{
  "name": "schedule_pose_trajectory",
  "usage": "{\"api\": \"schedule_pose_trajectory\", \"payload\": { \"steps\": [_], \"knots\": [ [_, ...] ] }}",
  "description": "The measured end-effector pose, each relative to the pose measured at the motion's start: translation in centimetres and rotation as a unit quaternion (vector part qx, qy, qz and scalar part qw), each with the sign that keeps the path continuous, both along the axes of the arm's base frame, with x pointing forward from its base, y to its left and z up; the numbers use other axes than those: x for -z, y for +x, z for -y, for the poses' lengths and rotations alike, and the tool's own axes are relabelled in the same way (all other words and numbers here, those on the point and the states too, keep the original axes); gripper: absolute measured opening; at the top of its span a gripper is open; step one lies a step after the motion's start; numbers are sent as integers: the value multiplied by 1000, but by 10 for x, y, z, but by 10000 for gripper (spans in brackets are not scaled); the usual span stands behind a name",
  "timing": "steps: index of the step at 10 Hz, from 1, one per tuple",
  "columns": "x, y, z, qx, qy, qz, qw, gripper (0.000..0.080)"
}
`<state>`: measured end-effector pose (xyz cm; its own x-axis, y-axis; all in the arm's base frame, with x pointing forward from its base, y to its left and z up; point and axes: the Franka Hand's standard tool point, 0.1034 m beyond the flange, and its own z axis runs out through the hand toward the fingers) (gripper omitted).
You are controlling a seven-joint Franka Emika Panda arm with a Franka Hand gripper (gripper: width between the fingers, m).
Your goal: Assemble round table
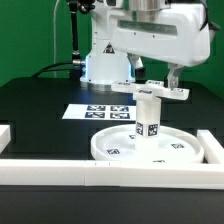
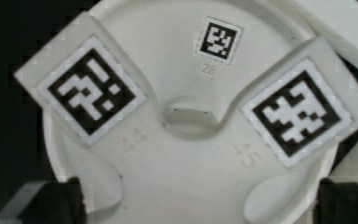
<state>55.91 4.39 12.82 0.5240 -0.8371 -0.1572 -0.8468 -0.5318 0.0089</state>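
White plastic, smooth and matte, makes up every part of the round table set; the large round disc (image 1: 118, 152) lies flat on the black table (image 1: 40, 100), its shallow raised rim running all the way round and small black-and-white square tags set on its floor.

The short cylinder leg (image 1: 150, 118) stands upright near the disc's middle; square tags wrap its curved side. The cross-shaped foot piece (image 1: 160, 92) lies flat across the leg's top, its arms reaching out past the cylinder on both sides; whether it is fastened there I cannot tell. In the wrist view this piece fills the picture: broad rounded arms, two crisp square tags, and the leg below showing in the notch between two arms.

The gripper (image 1: 160, 80) hangs just above the foot piece; its fingers (image 1: 177, 74) stand wide apart, one to either side, and the jaws clamp nothing that I can see.

Behind the disc, the thin flat marker board (image 1: 95, 112) lies on the table with its rows of tags; long white border rails (image 1: 100, 170), square-edged and blocky, frame the near side and both flanks; a green backdrop (image 1: 30, 30) closes the scene.
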Motion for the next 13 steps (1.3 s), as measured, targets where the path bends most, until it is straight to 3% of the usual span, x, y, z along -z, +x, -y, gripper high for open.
{"api": "schedule_pose_trajectory", "payload": {
  "steps": [1, 5, 8, 12, 13],
  "knots": [
    [-8, 1, 0, -5, 4, 0, 1000, 648],
    [-6, 0, -1, -56, 7, 6, 998, 648],
    [-5, 3, -8, -315, 10, 44, 948, 648],
    [-4, 3, -7, -431, 21, 56, 901, 648],
    [-4, 4, -7, -478, 22, 61, 876, 648]
  ]
}}
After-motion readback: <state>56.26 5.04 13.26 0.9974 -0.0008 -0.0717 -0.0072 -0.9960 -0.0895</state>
